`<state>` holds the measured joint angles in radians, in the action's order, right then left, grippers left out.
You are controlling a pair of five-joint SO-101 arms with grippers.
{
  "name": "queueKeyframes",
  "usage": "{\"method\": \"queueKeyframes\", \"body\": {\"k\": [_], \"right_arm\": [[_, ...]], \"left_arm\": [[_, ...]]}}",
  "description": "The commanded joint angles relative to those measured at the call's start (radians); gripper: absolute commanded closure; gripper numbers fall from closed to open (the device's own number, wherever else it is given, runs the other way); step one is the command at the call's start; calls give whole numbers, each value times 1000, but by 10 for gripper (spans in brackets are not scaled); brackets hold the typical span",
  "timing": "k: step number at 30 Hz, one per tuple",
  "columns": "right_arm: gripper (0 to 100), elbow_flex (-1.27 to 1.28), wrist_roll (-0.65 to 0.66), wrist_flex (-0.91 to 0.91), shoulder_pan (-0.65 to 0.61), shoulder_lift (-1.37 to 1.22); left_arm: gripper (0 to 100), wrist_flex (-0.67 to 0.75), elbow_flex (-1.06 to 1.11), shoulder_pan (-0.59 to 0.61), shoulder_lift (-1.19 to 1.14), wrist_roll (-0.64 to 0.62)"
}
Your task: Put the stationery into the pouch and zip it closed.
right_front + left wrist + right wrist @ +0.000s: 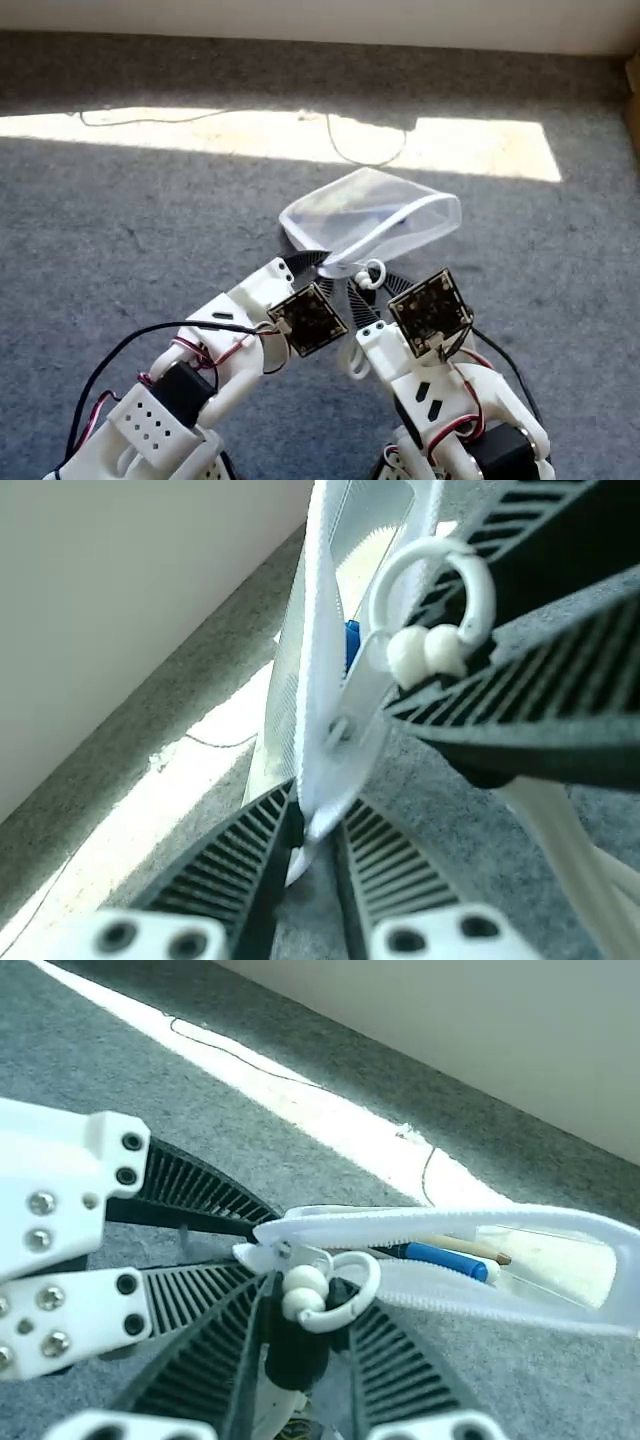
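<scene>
A translucent white pouch (372, 215) is held up above the grey carpet just beyond both arms. My left gripper (315, 815) is shut on the pouch's near end (318, 730), by the end of the zipper. My right gripper (300, 1315) is shut on the zipper pull, a white ring with two beads (318, 1292), close beside the left gripper (150, 1230). In the high view the left gripper (312, 262) and right gripper (362, 287) meet at the pouch's near corner. The zipper's two sides stand apart; a blue pen (445, 1260) and a wooden pencil (472, 1249) lie inside.
A sunlit strip (200, 130) crosses the carpet behind the pouch, with a thin cable (362, 158) lying over it. A pale wall (320, 20) runs along the far edge. Carpet lies open to either side of the pouch.
</scene>
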<state>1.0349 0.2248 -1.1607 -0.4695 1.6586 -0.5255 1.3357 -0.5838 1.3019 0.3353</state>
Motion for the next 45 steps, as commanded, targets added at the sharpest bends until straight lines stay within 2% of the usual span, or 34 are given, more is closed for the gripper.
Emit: {"method": "queueKeyframes", "body": {"k": [1,6,16,35,40,45], "right_arm": [[991,-15,-6,54,21,4],[991,-10,-8,147,124,4],[991,-18,-38,159,237,4],[991,-8,-40,211,366,2],[991,-7,-41,245,446,-2],[991,-7,-41,245,455,2]], "left_arm": [[993,-32,-58,-8,28,6],[995,-32,-58,-2,28,6],[995,-32,-58,1,28,9],[995,-54,-61,27,30,11],[995,-54,-61,27,30,11],[995,-54,-61,27,30,11]]}}
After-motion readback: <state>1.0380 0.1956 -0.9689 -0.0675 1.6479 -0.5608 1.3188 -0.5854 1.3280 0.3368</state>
